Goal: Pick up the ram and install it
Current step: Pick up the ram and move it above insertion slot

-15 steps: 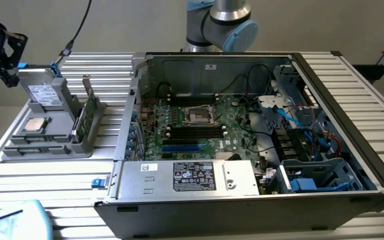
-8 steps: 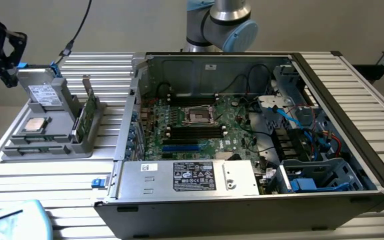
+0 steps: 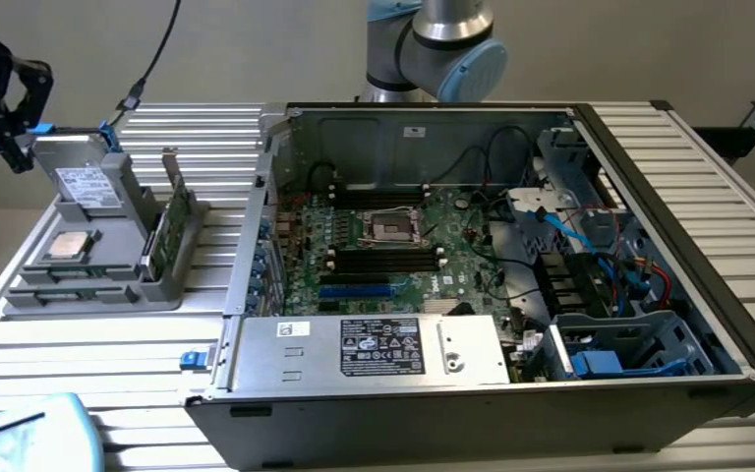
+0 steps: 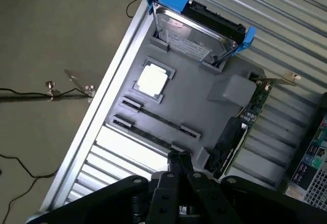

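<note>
Nearest the wrist camera, the black end effector [image 4: 179, 156] has its two slim fingers pressed together with nothing between them. Their tips hang over the grey plastic tray [image 4: 204, 106], by one end of its long narrow slots. The ram [image 4: 158, 120] shows as a thin dark stick on edge in one such slot, just beyond the fingertips and apart from them; its chips cannot be made out.

The tray also holds a square silver processor [image 4: 152, 78], a green expansion card [image 4: 255, 104] on edge, and a hard drive [image 4: 191, 27] in blue brackets, its white label too small to read.

In the exterior view the tray sits at nine o'clock on the ribbed aluminium bench [image 3: 89, 354]. The open computer case [image 3: 351, 128] spreads from the centre to three o'clock. At six o'clock its silver power supply [image 3: 470, 349] carries a black label with unreadable print.
</note>
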`<action>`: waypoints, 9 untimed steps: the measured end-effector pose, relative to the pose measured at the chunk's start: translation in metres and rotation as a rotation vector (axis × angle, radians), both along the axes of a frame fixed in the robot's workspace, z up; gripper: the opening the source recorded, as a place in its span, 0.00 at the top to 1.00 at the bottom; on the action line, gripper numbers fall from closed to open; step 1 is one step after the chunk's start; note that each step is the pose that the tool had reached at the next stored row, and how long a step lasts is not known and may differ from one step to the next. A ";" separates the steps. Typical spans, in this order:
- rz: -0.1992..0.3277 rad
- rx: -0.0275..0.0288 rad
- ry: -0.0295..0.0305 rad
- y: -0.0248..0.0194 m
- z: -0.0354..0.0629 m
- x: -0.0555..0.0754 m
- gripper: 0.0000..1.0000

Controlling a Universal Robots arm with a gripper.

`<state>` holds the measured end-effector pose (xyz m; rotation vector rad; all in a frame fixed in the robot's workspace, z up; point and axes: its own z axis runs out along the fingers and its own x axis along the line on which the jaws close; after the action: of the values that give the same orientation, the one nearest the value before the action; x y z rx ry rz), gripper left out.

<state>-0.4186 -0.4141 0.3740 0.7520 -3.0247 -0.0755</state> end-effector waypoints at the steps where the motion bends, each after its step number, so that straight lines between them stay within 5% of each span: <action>1: 0.018 0.0000 0.0000 0.0000 0.0000 0.000 0.89; 9: 0.163 0.0000 0.0000 0.0000 -0.0011 0.000 0.89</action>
<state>-0.4187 -0.4141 0.3728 0.9946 -2.9498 -0.0722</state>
